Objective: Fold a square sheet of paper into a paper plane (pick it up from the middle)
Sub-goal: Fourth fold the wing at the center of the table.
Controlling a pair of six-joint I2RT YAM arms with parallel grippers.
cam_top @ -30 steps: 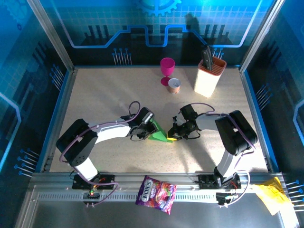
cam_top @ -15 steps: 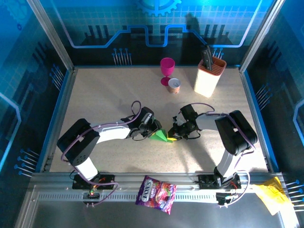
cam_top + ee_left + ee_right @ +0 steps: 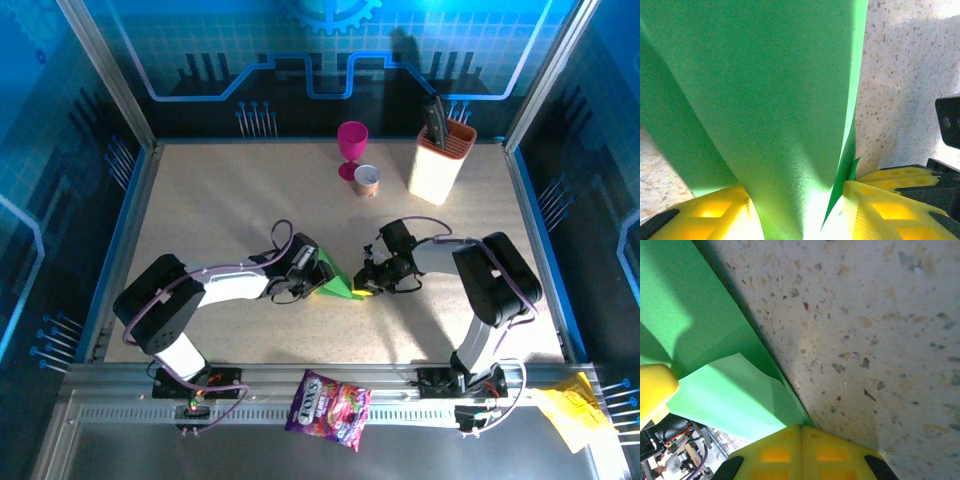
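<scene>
The square sheet of paper (image 3: pixel 337 288), bright green and creased into a small triangular shape, lies mid-table between both arms. My left gripper (image 3: pixel 316 272) is at its left side. In the left wrist view a raised flap of the paper (image 3: pixel 765 90) stands between the yellow fingers (image 3: pixel 865 200). There my left gripper (image 3: pixel 797 200) has its jaws apart, so it is open. My right gripper (image 3: pixel 366 286) is at the sheet's right tip. In the right wrist view it (image 3: pixel 801 429) is shut, tips together on the corner of the paper (image 3: pixel 715 390).
A magenta goblet (image 3: pixel 352 145), a small cup (image 3: pixel 367 180) and a cream knife holder (image 3: pixel 440 162) stand at the back. A purple snack bag (image 3: pixel 328 397) lies on the front rail, and crumpled yellow paper (image 3: pixel 565 410) lies at the far right.
My left gripper has drawn slightly nearer and its jaws have spread a little around the green flap, which stands up more. The right gripper has stayed put and shut.
</scene>
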